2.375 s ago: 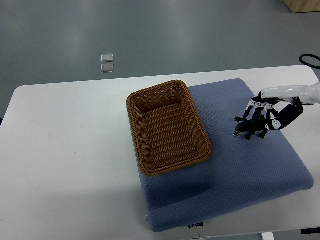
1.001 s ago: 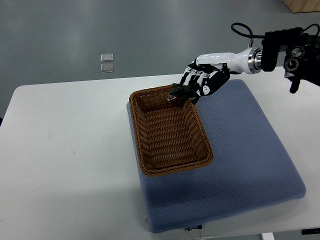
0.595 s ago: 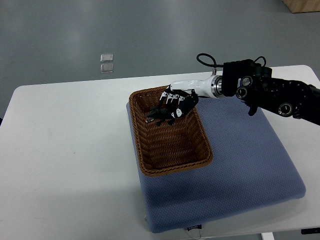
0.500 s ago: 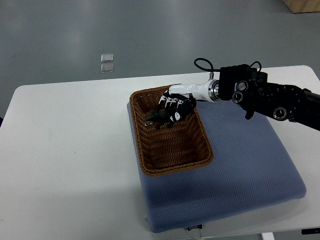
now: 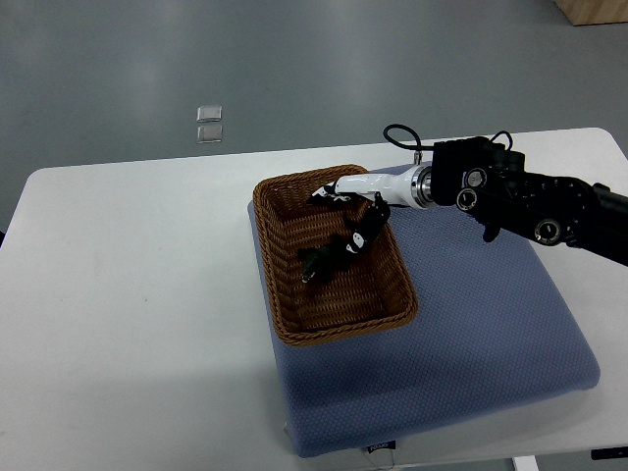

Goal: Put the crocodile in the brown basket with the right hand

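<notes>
The right hand [image 5: 355, 208] reaches over the brown basket [image 5: 278, 294], fingers spread; crocodile [image 5: 329, 259] lies inside.

Looks like a robot lab or test room: I'm working at a plain white table [image 5: 128, 294] with a blue cushion pad [image 5: 471, 334] laid on it, bare grey polished floor [image 5: 294, 69] beyond, small floor plates [image 5: 209, 125], a wooden furniture corner [image 5: 594, 10] top right
</notes>
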